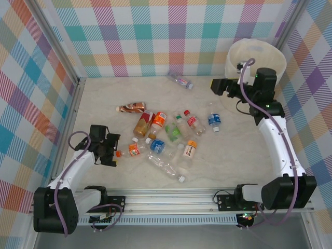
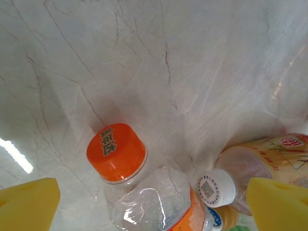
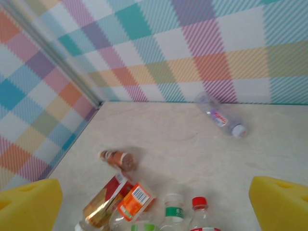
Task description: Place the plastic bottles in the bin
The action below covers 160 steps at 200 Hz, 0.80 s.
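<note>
Roughly a dozen plastic bottles [image 1: 166,135] are seen from the top view, strewn across the middle of the table [image 1: 244,150]. The bin [image 1: 258,61] stands in the far right corner, well apart from the heap. The left gripper [image 1: 111,149] is held low at the heap's left edge with its jaws apart. A small orange-capped bottle [image 1: 130,151] lies just to its right, cap end toward it and long axis running roughly left to right. The right gripper [image 1: 215,85] is raised beside the bin, spread and empty, so the left arm is judged the nearer to the heap. A lone clear bottle [image 1: 180,80] lies by the far wall.

From the left wrist, the left gripper [image 2: 153,207] is shown spread wide, its yellow pads [image 2: 26,204] at the lower corners. The orange-capped bottle [image 2: 144,197] lies on the table between them, touched by neither, slanting from its cap at upper left toward lower right. A closure across its width is judged feasible. A white-capped bottle [image 2: 216,187] and an amber bottle [image 2: 269,159] press close on the right and could be caught.

From the right wrist, the right gripper [image 3: 154,207] is seen parted with nothing between the pads. The lone clear bottle [image 3: 221,118] lies ahead near the plaid wall.
</note>
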Motion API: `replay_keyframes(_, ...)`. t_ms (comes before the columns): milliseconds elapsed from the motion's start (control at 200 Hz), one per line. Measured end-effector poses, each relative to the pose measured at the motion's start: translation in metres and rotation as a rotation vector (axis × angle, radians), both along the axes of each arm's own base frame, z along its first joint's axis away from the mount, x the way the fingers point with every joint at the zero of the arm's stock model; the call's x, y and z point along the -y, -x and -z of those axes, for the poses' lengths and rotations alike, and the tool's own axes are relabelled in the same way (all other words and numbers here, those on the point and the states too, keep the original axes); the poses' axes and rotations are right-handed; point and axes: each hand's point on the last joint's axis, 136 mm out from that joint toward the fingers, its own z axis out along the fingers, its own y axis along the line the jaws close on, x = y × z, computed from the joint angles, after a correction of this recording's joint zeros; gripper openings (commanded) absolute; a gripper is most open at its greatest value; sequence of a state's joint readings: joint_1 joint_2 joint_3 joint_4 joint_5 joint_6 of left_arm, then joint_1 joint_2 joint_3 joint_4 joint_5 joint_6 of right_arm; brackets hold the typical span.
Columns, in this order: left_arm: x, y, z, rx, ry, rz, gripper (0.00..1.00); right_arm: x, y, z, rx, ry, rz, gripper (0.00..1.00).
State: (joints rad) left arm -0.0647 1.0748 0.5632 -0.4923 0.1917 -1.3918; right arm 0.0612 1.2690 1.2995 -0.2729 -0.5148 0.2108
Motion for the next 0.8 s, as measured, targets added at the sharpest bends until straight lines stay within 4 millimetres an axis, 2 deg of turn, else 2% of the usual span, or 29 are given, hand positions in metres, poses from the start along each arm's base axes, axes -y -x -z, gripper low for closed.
replay_keyframes(105, 0.006, -0.006, 0.009, -0.008, 0.045, -0.034, 0.92, -0.024, 0.015, 0.008, 0.013, 0.021, -0.086, 1.0)
replay_keyframes(235, 0.011, -0.008, 0.022, -0.036, 0.08, -0.063, 0.84, -0.037, 0.021, 0.019, 0.011, 0.036, -0.13, 1.0)
replay_keyframes(385, 0.017, -0.013, 0.025, -0.038, 0.097, -0.078, 0.73, -0.048, 0.026, 0.031, -0.005, 0.048, -0.161, 1.0)
replay_keyframes(580, 0.018, -0.019, 0.038, -0.054, 0.108, -0.095, 0.5, -0.061, 0.03, 0.033, 0.006, 0.054, -0.185, 1.0)
replay_keyframes(800, 0.02, -0.012, 0.043, -0.1, 0.119, -0.099, 0.2, -0.07, 0.036, 0.056, -0.041, 0.061, -0.199, 1.0)
